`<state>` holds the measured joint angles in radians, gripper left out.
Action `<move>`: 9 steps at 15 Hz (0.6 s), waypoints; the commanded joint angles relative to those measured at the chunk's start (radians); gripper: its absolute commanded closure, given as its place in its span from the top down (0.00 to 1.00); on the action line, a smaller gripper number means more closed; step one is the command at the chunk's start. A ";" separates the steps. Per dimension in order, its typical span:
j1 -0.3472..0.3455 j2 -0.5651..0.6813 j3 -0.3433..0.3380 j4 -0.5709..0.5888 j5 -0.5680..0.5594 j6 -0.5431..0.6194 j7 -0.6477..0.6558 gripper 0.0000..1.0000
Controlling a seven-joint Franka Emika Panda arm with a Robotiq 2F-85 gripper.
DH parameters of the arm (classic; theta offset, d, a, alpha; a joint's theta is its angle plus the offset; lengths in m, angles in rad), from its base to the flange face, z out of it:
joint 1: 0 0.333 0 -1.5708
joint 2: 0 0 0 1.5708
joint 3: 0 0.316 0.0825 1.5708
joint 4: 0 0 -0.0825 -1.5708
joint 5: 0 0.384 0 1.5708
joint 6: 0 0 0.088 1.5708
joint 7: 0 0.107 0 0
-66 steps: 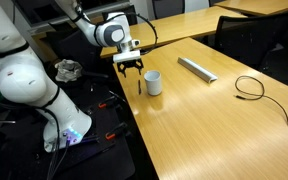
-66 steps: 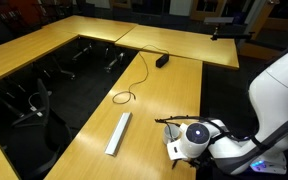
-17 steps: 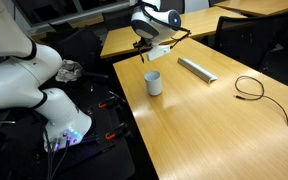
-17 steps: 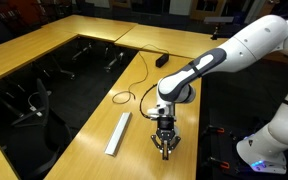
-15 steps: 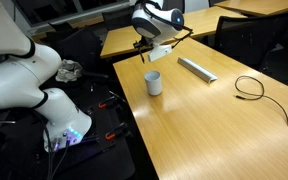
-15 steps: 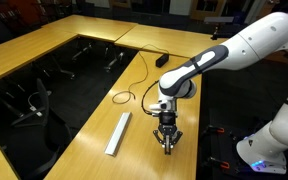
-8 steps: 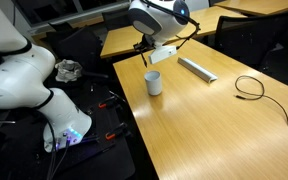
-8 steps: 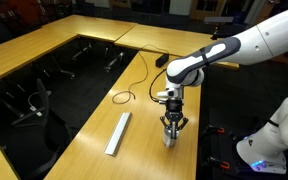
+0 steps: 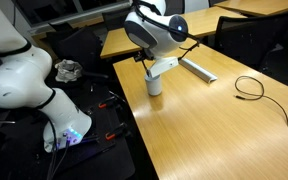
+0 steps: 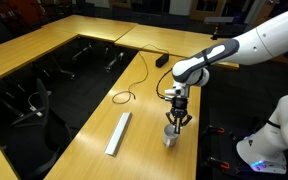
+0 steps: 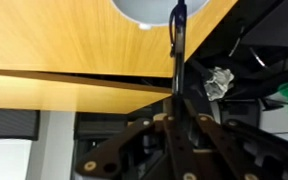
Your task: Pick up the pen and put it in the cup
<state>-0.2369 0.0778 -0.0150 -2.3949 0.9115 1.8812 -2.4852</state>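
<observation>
My gripper (image 11: pixel 176 100) is shut on the pen (image 11: pixel 177 45), a thin dark stick that runs from the closed jaws up toward the cup. In the wrist view only the lower rim of the white cup (image 11: pixel 144 10) shows, at the top edge, with the pen's tip beside that rim. In both exterior views the gripper (image 9: pixel 153 66) (image 10: pixel 175 118) hangs steeply tilted, directly above the cup (image 9: pixel 155 86) (image 10: pixel 172 137), which stands near the table's edge. The pen shows below the gripper in both exterior views. Whether the tip is inside the cup I cannot tell.
A long grey flat bar (image 9: pixel 197 68) (image 10: pixel 118 132) lies on the wooden table (image 9: pixel 214 130) beyond the cup. A looped black cable (image 9: pixel 249 88) (image 10: pixel 134 85) lies farther along. The table edge (image 11: pixel 84 78) drops to a floor with clutter and cables beside the robot base.
The gripper has closed on the pen, has moved across the table until it stands over the cup, and is higher than before.
</observation>
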 commanded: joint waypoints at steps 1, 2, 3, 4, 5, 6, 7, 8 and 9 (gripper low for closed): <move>0.045 -0.012 -0.042 -0.037 0.032 0.080 -0.017 0.03; 0.049 -0.006 -0.047 -0.040 0.035 0.098 -0.016 0.03; 0.053 -0.004 -0.048 -0.045 0.039 0.119 -0.014 0.03; 0.061 -0.009 -0.047 -0.053 0.041 0.151 -0.017 0.03; 0.068 -0.011 -0.047 -0.056 0.040 0.176 -0.007 0.03; 0.075 -0.011 -0.045 -0.058 0.035 0.200 -0.006 0.03; 0.081 -0.011 -0.044 -0.056 0.029 0.214 0.002 0.22; 0.086 -0.008 -0.043 -0.054 0.028 0.223 0.012 0.39; 0.093 -0.009 -0.042 -0.054 0.026 0.234 0.026 0.46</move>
<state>-0.1746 0.0826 -0.0466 -2.4359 0.9269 2.0673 -2.4863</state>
